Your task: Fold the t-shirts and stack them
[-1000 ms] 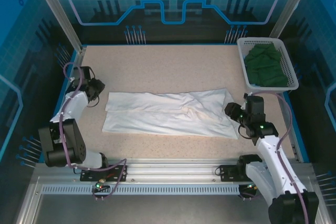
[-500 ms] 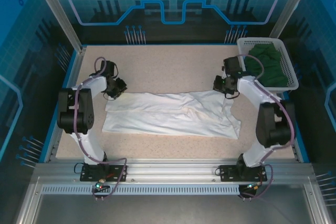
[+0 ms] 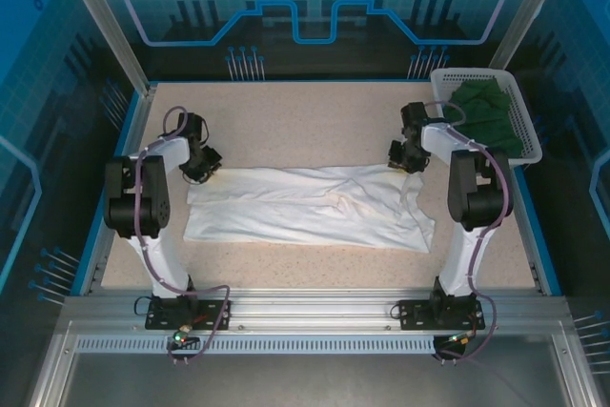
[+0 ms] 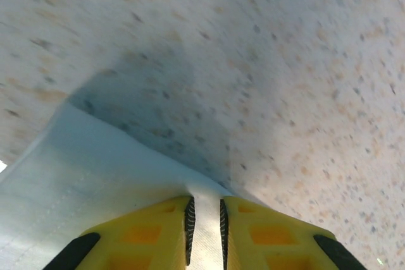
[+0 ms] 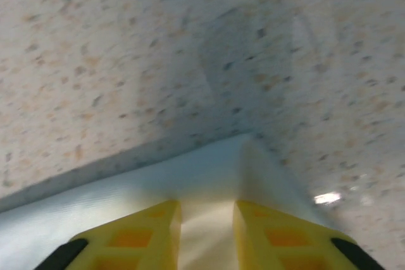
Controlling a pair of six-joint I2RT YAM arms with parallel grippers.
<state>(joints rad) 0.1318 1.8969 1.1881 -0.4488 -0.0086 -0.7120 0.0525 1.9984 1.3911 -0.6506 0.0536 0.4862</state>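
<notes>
Basket: the white basket (image 3: 496, 157) sits at the far right corner of the table (image 3: 305, 121), with the green shirt (image 3: 491, 113) bundled inside it.
White shirt: the white shirt (image 3: 305, 207) lies flat across the middle of the table as a long band running left to right, rumpled at its right end.
Left gripper: the left gripper (image 3: 203, 167) is down on the far left corner of the white shirt.
Right gripper: the right gripper (image 3: 402, 159) is at the far right corner, just beside the basket.
In the way: the right arm reaches close past the basket's near left side.
Left wrist view: yellow fingers (image 4: 155, 229) are almost together, with a thin strip of white cloth showing between them.
Right wrist view: the fingers (image 5: 152, 229) stand a little further apart, with a raised ridge of cloth (image 5: 126, 207) lying between them.
</notes>
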